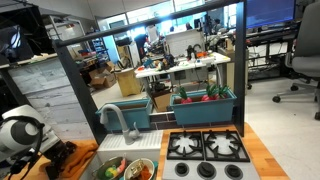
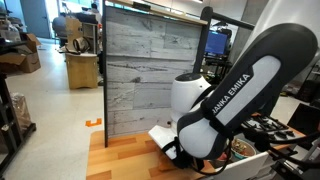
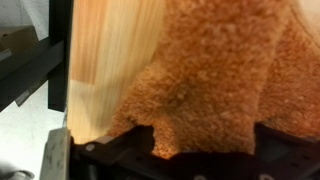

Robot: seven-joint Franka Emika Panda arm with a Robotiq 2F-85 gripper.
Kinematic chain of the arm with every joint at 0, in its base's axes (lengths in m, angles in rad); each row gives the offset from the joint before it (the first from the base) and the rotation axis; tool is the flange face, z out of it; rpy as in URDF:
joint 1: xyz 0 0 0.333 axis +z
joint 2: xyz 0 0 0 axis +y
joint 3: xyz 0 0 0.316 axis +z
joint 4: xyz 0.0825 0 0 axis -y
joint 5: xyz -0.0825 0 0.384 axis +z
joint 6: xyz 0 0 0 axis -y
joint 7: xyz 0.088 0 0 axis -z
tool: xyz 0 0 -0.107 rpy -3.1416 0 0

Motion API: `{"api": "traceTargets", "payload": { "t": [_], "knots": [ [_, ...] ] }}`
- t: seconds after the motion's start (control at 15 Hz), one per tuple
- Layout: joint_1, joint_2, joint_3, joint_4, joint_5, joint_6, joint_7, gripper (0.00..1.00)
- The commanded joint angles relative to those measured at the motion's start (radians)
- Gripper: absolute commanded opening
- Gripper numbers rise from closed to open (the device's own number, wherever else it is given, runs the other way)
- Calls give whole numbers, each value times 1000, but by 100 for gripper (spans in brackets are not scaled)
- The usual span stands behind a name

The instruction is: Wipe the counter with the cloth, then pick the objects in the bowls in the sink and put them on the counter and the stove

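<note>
Close under the wrist camera, the cloth [image 3: 210, 80] spreads over part of the wooden counter [image 3: 110, 60]; wiping seems in hand; whether the tool is clamped on it I cannot tell. Next comes a flat, pressed sweep across the wood.

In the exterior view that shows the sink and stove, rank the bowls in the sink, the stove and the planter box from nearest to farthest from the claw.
From the claw, low on the left:
1. Bowls, right beside it, in the sink.
2. Stove, on the far side of the sink.
3. Planter box, at the back, behind the stove.
</note>
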State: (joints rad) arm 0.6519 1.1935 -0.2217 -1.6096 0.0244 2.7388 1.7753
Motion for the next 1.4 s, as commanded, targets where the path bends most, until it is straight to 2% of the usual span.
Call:
{"api": "traceTargets", "payload": {
  "t": [0.0, 0.07, 0.27, 0.47, 0.6, 0.73, 1.07, 1.2, 1.33],
  "knots": [
    [-29, 122, 52, 98, -13, 26, -14, 100],
    [-11, 147, 49, 140, -22, 25, -10, 100],
    [3, 149, 100, 220, -31, 23, -44, 100],
    [20, 212, 144, 340, -28, -8, -68, 100],
    [17, 242, 142, 370, -22, -27, -66, 100],
    [12, 220, 111, 310, -21, -44, -40, 100],
    [23, 89, 45, 84, -8, 4, 88, 100],
    [17, 84, 30, 38, -14, 41, 111, 100],
    [15, 100, 38, 54, -18, 47, 104, 100]
  ]
}}
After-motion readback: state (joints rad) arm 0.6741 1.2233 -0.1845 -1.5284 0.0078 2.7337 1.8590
